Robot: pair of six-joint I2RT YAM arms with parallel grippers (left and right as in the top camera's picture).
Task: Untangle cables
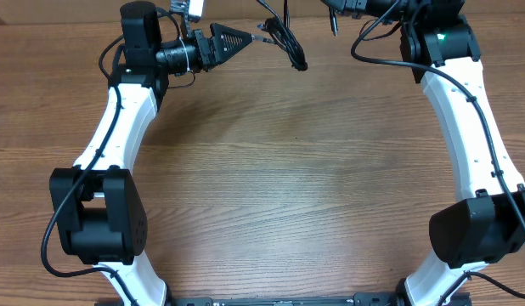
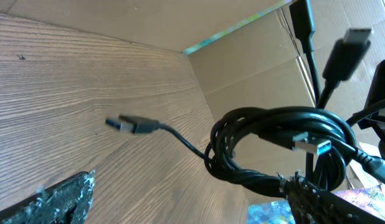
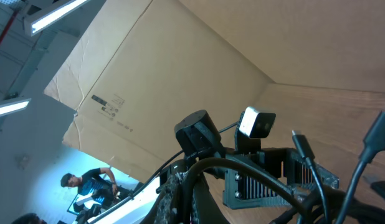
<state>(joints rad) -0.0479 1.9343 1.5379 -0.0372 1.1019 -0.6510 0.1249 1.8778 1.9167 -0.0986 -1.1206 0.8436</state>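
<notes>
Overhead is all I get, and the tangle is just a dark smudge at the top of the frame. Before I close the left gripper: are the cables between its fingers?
Observer: Not centred. On the left wrist view the left gripper gapes, and the cables hang coiled beside one finger.
Operator: Any loose end?
Observer: Yes, one plug juts out on a free cord.
Operator: What holds them up?
Observer: The right wrist view shows the right gripper shut, cables looping from it.
</notes>
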